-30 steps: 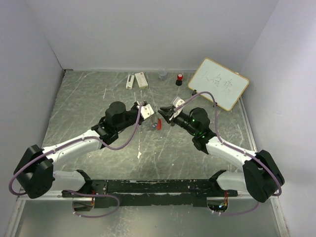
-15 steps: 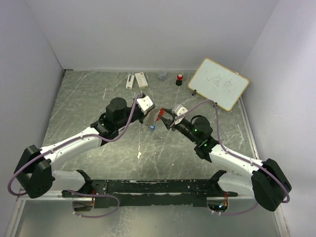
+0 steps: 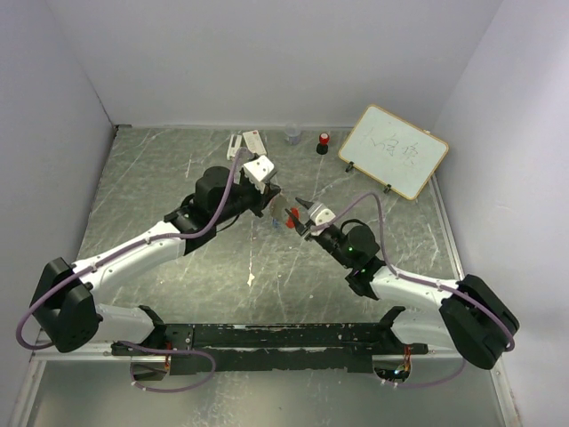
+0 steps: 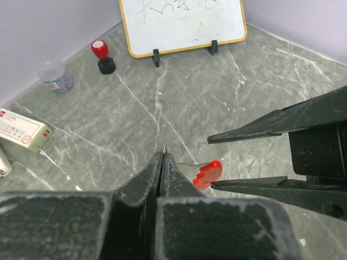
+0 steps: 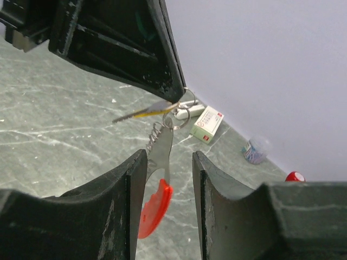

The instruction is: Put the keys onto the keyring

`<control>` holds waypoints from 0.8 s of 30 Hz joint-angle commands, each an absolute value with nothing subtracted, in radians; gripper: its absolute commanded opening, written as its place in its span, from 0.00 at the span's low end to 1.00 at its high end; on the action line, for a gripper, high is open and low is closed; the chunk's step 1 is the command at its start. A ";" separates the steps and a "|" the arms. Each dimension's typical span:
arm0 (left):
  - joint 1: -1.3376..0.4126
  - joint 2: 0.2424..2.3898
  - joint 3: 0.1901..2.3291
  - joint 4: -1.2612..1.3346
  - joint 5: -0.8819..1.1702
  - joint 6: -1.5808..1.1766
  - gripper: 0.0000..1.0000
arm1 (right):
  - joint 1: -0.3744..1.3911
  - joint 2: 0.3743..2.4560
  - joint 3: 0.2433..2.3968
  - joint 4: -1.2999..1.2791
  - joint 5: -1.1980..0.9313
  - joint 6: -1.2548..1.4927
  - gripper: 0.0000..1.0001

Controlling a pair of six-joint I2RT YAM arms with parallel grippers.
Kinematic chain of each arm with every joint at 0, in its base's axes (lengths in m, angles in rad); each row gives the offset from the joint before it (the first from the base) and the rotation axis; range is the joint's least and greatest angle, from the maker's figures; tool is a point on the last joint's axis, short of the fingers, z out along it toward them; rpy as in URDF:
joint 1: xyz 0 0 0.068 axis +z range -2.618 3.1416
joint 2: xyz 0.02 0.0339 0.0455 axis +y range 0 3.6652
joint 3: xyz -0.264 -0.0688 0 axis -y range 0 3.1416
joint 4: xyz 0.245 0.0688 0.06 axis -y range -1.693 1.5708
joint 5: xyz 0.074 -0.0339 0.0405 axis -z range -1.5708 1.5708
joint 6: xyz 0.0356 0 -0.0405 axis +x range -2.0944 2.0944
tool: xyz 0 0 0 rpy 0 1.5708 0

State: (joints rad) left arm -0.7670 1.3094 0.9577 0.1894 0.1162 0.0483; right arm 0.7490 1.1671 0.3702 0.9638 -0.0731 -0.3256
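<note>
Over the grey marbled table [image 4: 227, 81] the two arms meet nose to nose. The left gripper [image 4: 164, 153] has its jaws pressed together, pinching the keyring [image 5: 182, 112] by its thin wire loop right at the tips. The right gripper [image 5: 169, 156] stands with jaws apart. The ring's red tag [image 5: 154, 208] dangles straight down in the gap between them, seemingly free of both pads. Just below the left tips a brass-yellow key [image 5: 145, 112] sticks out sideways (whether it is threaded on the wire I cannot tell). The pale key I can't pick out for sure. All of it looks feather-light and slippery: stiff springy wire, and hard little keys that will swing or twist at a nudge. I'd take a key flat across its head, and hold the ring by the wire, not the tag.
</note>
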 commanded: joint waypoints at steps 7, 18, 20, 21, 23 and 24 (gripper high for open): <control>-0.764 1.333 1.057 0.094 0.134 -0.165 0.07 | 0.809 1.236 0.330 1.190 -0.003 -0.429 0.38; -0.764 1.376 1.104 0.056 0.142 -0.235 0.06 | 0.874 1.306 0.364 1.236 0.107 -0.486 0.33; -0.764 1.375 1.107 0.051 0.139 -0.239 0.07 | 0.886 1.327 0.376 1.237 0.135 -0.497 0.33; -0.763 1.373 1.109 0.049 0.139 -0.240 0.07 | 0.890 1.336 0.380 1.244 0.146 -0.500 0.33; -0.764 1.370 1.109 0.048 0.138 -0.242 0.07 | 0.896 1.353 0.385 1.262 0.167 -0.511 0.32; -0.764 1.369 1.109 0.048 0.138 -0.242 0.07 | 0.898 1.360 0.385 1.275 0.176 -0.514 0.32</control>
State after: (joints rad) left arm -0.7670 1.3766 1.0580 0.0433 0.1249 -0.2195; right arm 0.8841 1.3365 0.3546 1.1938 0.1074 -0.4789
